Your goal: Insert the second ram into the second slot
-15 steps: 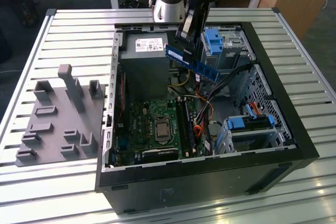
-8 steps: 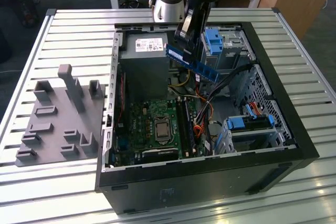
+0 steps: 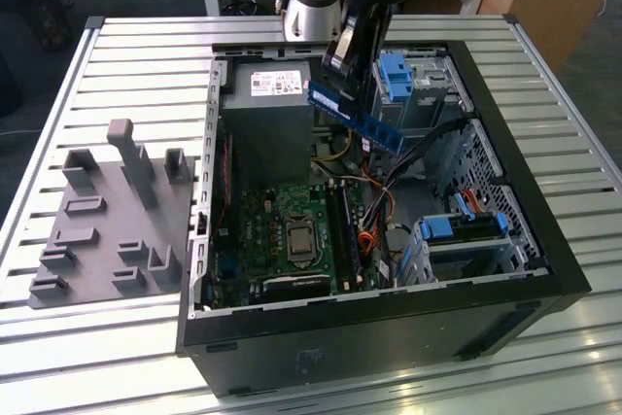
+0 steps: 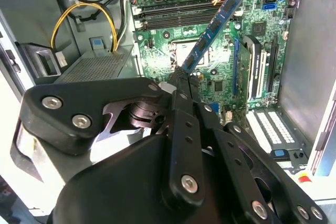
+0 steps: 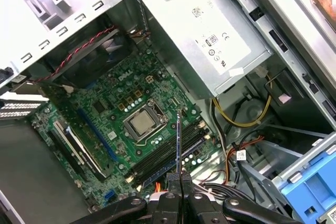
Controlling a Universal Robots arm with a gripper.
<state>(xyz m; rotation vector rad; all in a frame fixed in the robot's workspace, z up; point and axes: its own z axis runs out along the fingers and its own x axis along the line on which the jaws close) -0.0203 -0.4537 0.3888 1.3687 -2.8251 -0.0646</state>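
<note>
The second ram (image 3: 356,120) is a thin blue board with dark chips. It hangs tilted over the open computer case, above the motherboard (image 3: 262,230). My gripper (image 3: 342,85) is shut on its upper part. In the second wrist view the ram (image 4: 212,27) sticks out from the fingertips (image 4: 182,83) toward the memory slots (image 4: 173,14). In the first wrist view the ram (image 5: 178,140) shows edge-on, a thin line from the gripper (image 5: 179,181) over the long dark slots (image 5: 165,157) beside the processor socket (image 5: 143,124). The ram is above the slots, not touching them.
The black case wall (image 3: 389,313) rings the work area. Inside it are a grey power supply (image 3: 267,114), blue drive-bay clips (image 3: 394,75), a lower drive cage (image 3: 466,230) and loose cables (image 3: 374,187). A grey fixture plate (image 3: 107,221) lies on the slatted table at the exterior view's left.
</note>
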